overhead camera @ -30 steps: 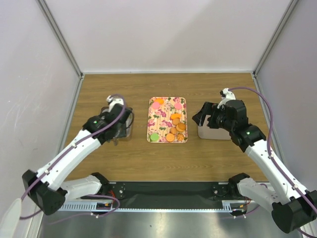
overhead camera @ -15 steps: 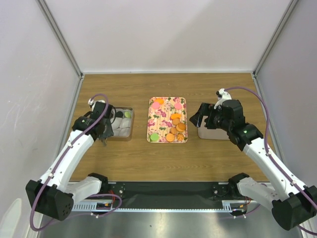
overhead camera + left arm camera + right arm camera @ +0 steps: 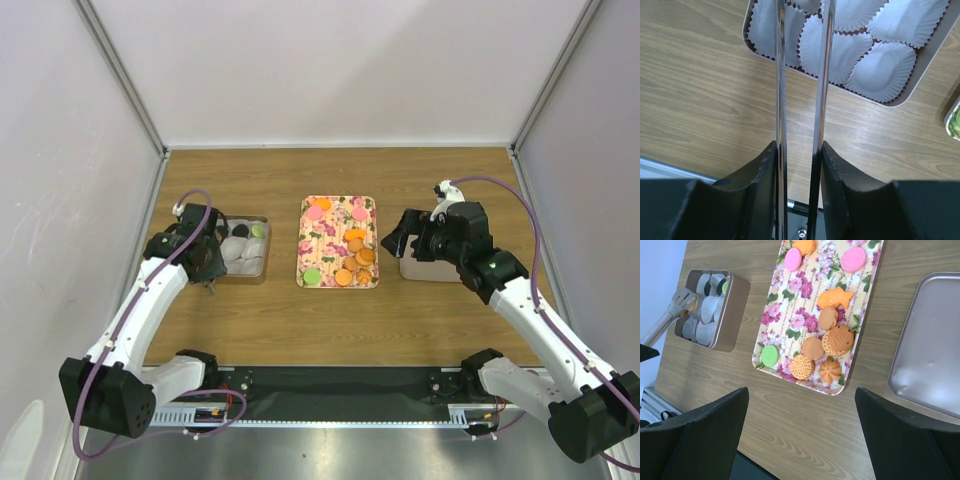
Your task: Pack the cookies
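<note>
The cookies [image 3: 350, 262] lie on the floral tray [image 3: 338, 215]: several orange ones [image 3: 840, 337], two pink [image 3: 793, 259] and one green [image 3: 770, 355]. A green [image 3: 258, 231] and two black cookies [image 3: 241, 231] sit in the grey tin [image 3: 243, 277], which is lined with white paper cups [image 3: 880, 75]. My left gripper [image 3: 202, 262] [image 3: 799, 150] is shut on metal tongs [image 3: 781, 100], whose tips [image 3: 684, 299] hover over the tin's left end. My right gripper [image 3: 400, 238] [image 3: 801, 392] is open and empty, above the table between the tray and the lid.
The grey tin lid [image 3: 430, 268] [image 3: 930, 345] lies upside down right of the tray, partly under my right wrist. The wooden table is walled on the left, back and right. Bare wood lies in front of the tray.
My left arm has pulled the tongs left, off the middle of the tin to its left end. My right gripper has shifted slightly left towards the tray.
</note>
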`<state>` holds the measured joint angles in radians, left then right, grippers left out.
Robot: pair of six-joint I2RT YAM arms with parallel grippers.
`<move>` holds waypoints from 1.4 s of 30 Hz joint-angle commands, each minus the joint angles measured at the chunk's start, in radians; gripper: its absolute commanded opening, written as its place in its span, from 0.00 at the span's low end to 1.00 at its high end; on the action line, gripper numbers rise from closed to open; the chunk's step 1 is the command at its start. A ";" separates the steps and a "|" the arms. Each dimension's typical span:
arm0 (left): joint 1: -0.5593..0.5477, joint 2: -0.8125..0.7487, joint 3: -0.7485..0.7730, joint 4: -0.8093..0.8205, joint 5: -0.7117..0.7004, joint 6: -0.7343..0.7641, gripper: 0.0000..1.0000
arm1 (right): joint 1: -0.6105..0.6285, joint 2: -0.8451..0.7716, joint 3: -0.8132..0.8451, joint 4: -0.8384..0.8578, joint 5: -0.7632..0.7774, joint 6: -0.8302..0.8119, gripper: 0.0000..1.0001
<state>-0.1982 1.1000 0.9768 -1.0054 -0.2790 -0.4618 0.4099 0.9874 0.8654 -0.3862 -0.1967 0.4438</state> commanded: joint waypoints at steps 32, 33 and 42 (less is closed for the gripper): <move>0.051 -0.031 -0.006 0.019 0.008 -0.001 0.48 | -0.011 -0.013 -0.023 0.029 -0.033 -0.007 0.95; 0.051 -0.035 -0.004 0.019 0.008 -0.001 0.48 | -0.011 -0.013 -0.023 0.029 -0.035 -0.010 0.95; 0.028 -0.065 0.036 0.016 0.035 0.015 0.44 | -0.011 -0.007 -0.023 0.029 -0.027 -0.008 0.95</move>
<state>-0.1589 1.0691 0.9672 -1.0046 -0.2504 -0.4614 0.4023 0.9874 0.8429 -0.3840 -0.2192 0.4435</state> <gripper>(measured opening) 0.448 0.950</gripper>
